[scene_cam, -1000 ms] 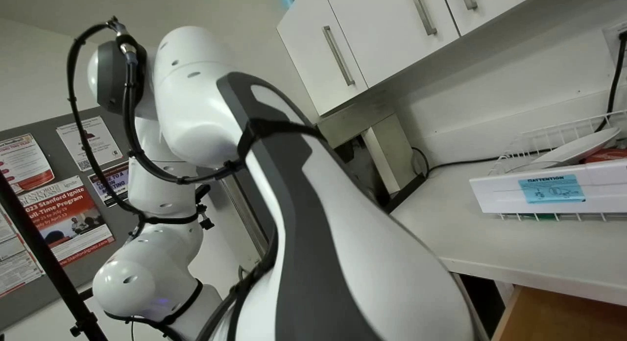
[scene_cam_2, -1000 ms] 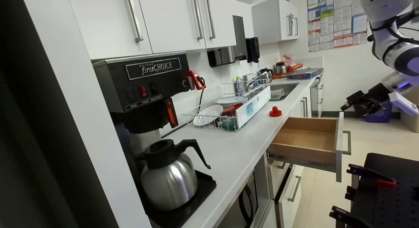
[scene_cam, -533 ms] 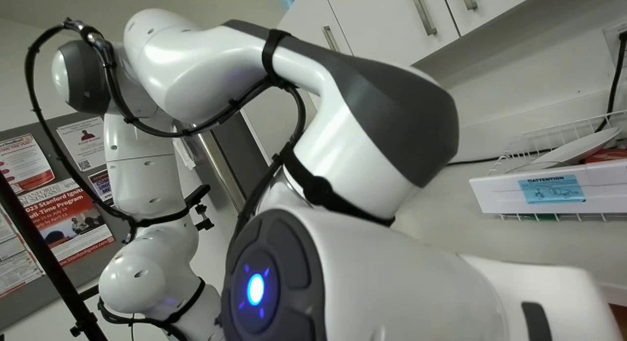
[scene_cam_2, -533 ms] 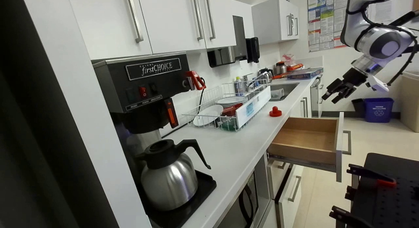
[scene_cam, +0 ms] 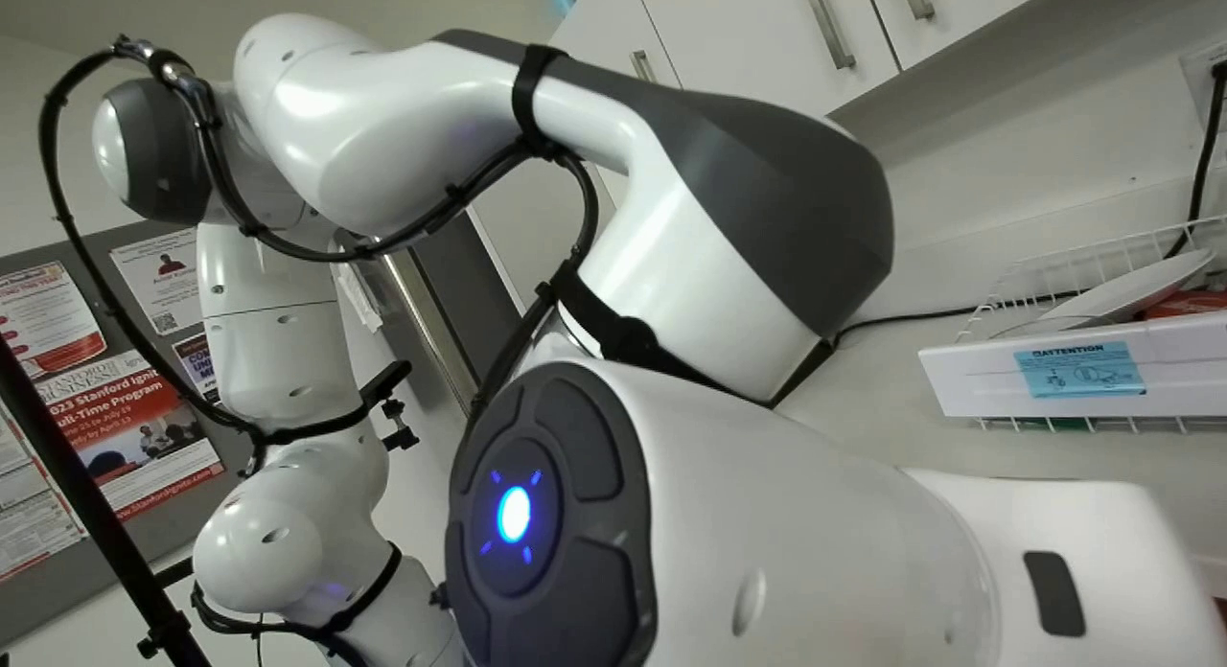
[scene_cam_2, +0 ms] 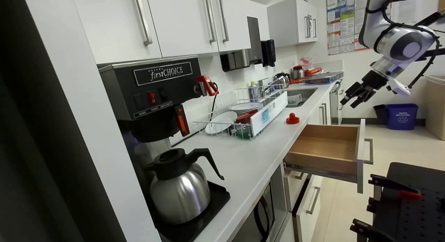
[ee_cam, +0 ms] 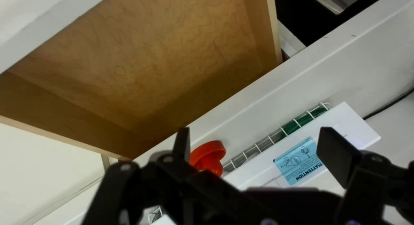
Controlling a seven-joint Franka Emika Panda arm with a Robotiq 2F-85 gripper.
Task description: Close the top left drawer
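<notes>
The top left drawer is pulled far out from under the counter in an exterior view. It has a white front, a bar handle and a bare wooden inside. In the wrist view the drawer's wooden inside fills the upper part, with its white front at the top left corner. In an exterior view my arm hides nearly all of it. My gripper is open with nothing between its fingers, in the air above the drawer and apart from it. The gripper also shows wide open in the wrist view.
A red knob-shaped thing stands on the counter by the drawer. A wire dish rack with a white panel is behind it. A lower drawer is partly out. A black cart stands in front.
Within the last second my gripper has swung left in an exterior view, toward the counter, and now tilts downward; it has moved only slightly in the last half second. The drawer has not moved.
</notes>
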